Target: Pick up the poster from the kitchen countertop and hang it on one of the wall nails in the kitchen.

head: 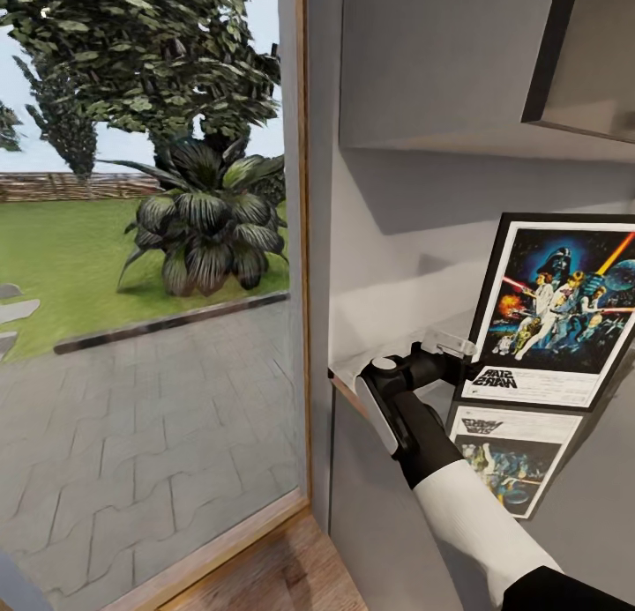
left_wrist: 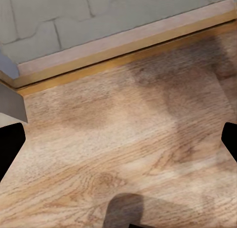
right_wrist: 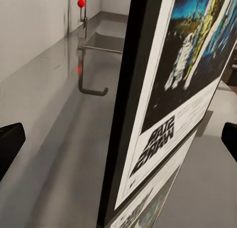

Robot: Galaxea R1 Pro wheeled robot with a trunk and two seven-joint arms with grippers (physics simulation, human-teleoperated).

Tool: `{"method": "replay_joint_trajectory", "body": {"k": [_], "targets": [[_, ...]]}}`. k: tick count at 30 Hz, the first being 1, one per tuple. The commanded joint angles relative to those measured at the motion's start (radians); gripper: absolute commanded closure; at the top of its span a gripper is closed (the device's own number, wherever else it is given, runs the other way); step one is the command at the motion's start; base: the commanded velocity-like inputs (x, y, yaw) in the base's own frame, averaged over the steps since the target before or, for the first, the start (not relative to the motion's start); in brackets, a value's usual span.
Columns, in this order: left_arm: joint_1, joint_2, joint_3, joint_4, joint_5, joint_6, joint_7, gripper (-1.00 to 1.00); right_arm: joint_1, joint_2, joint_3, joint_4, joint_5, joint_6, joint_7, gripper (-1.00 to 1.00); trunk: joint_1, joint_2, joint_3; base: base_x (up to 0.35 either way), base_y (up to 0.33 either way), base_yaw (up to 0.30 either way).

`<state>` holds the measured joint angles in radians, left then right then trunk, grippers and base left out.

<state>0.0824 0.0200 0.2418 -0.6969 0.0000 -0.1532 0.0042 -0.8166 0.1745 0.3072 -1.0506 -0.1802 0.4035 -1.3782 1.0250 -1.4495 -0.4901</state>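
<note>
The poster [head: 556,307] stands upright on the kitchen countertop [head: 582,523], its black frame tilted back toward the wall. Its mirrored reflection [head: 507,457] lies on the glossy surface below it. My right gripper [head: 445,351] is at the poster's lower left corner. In the right wrist view the right gripper [right_wrist: 118,141] is open, with its dark fingertips [right_wrist: 10,146] far apart and the poster's frame edge [right_wrist: 123,114] between them, not clamped. My left gripper [left_wrist: 118,144] hangs open over the wooden floor [left_wrist: 123,139], holding nothing.
A tall glass window [head: 150,285] with a wooden frame fills the left, with a garden outside. A tap with a red knob [right_wrist: 81,3] and the sink [right_wrist: 106,35] lie further along the countertop [right_wrist: 49,139]. A dark-edged wall unit [head: 582,55] hangs above the poster.
</note>
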Motion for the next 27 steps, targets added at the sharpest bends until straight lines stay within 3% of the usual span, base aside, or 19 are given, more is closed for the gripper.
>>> {"method": "replay_joint_trajectory", "body": {"k": [1,14,20,27], "targets": [[0.000,0.000,0.000,-0.001,0.000,-0.002,0.000,-1.00,-0.001,0.000,0.002,0.000,-0.005,0.011,-0.006,-1.00,0.000,-0.001,-0.001,0.000,0.000,0.000],[0.000,0.000,0.001,-0.001,0.000,-0.002,0.000,-1.00,-0.001,-0.007,-0.021,0.007,-0.005,0.008,-0.003,-1.00,0.000,-0.001,-0.001,0.000,0.000,0.000],[0.000,0.000,0.001,-0.001,0.000,-0.002,0.000,-1.00,-0.001,-0.007,-0.025,0.047,-0.007,-0.054,-0.002,-1.00,0.000,-0.001,-0.001,0.000,0.000,0.000],[0.000,0.000,0.001,-0.001,0.000,-0.002,0.000,-1.00,-0.001,-0.007,-0.026,0.095,-0.010,-0.075,-0.002,-1.00,0.000,-0.001,-0.001,0.000,0.000,0.000]]}}
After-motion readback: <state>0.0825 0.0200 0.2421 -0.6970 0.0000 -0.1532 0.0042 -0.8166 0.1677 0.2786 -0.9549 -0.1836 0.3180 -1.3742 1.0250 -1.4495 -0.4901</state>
